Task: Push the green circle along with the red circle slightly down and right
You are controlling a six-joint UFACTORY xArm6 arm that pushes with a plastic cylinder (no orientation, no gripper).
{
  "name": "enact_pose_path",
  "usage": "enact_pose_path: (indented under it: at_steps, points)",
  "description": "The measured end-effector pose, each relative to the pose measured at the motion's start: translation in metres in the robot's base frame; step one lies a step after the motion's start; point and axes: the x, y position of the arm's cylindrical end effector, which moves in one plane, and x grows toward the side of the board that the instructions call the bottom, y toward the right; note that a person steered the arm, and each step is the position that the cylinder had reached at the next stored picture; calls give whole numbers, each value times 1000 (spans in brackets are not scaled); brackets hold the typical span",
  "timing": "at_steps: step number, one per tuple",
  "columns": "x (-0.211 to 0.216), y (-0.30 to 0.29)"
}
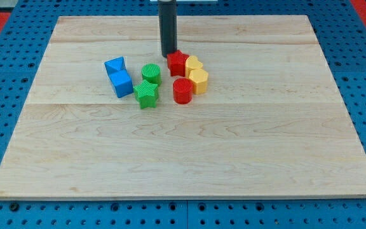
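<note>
Wooden planks make up the pale board (183,152), with grain running side to side and two faint seams across it. It lies on a blue pegboard (5,57) dotted with holes. Nothing here is a container; every block sits loose on the bare wood.

All the blocks have smooth sides. The green circle (150,73) is a short cylinder standing in the upper middle of the board. Just below it, touching or nearly so, is a green star (146,94). The red circle (183,91), another short cylinder, stands to the right of the green star and below right of the green circle, apart from both. Above the red circle is a second red block (178,63) in the shape of a star. Two yellow blocks press against its right side, the upper yellow block (194,64) and the lower yellow block (199,80), the first heart-shaped and the second a hexagon. On the left, two blue blocks touch each other: the upper blue block (115,65) and a blue cube (121,83).

A dark, smooth rod ends in my tip (168,56), which is at the upper left edge of the red block, up and right of the green circle. The arm has no claw, so there is no open or closed state to tell.
</note>
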Motion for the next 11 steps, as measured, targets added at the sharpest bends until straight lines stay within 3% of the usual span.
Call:
enact_pose_path:
  at_steps: [2,7,9,11]
  points:
    - [20,-57]
    - [85,-13]
    - [67,21]
    - [8,14]
